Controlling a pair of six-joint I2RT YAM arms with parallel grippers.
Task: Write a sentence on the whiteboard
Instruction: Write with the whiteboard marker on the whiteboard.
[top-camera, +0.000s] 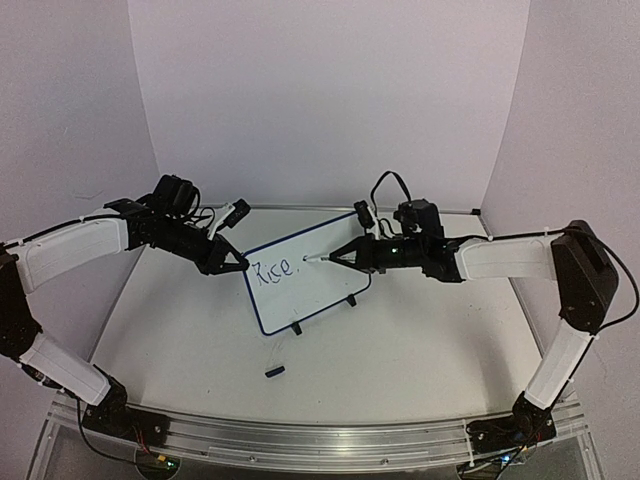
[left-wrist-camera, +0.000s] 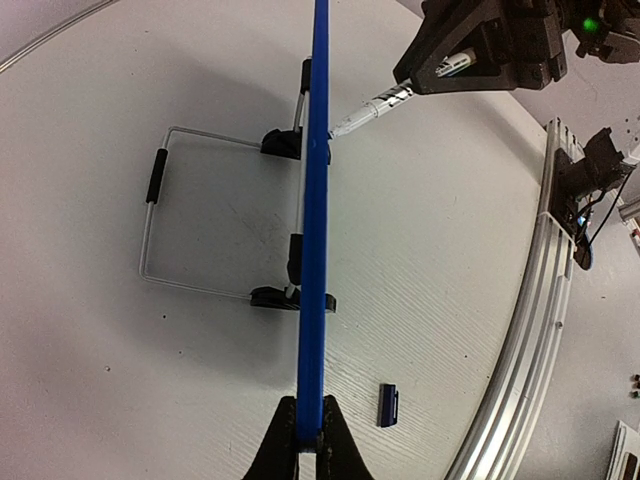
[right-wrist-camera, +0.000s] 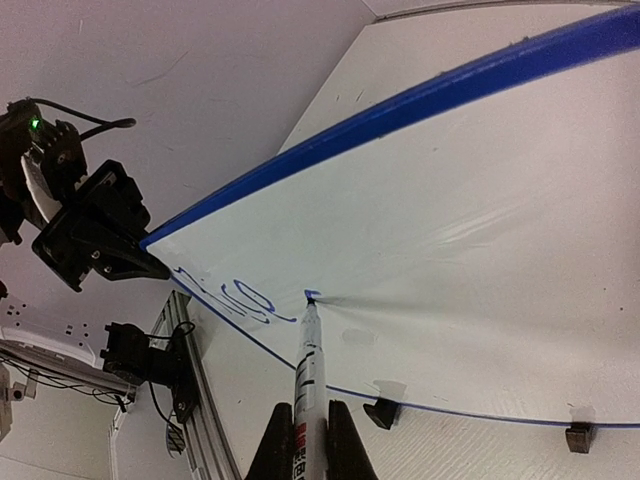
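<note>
**Whiteboard gripped, marker tip on its face**

The whiteboard (top-camera: 305, 280) stands tilted on its feet on the table (top-camera: 420, 340). The left pincer (top-camera: 238, 262) is clenched on the whiteboard's left edge. The right pincer (top-camera: 340, 256) grasps a marker (top-camera: 318, 258), whose tip touches the whiteboard's face just right of the sentence (top-camera: 273, 270), which reads only "Rice". A small dark cap (top-camera: 275, 371) lies in front of the whiteboard, apart from it.

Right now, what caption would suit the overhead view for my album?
Teamwork: left jaws clamp the whiteboard; right jaws hold a marker against it, just after "Rice".
</note>
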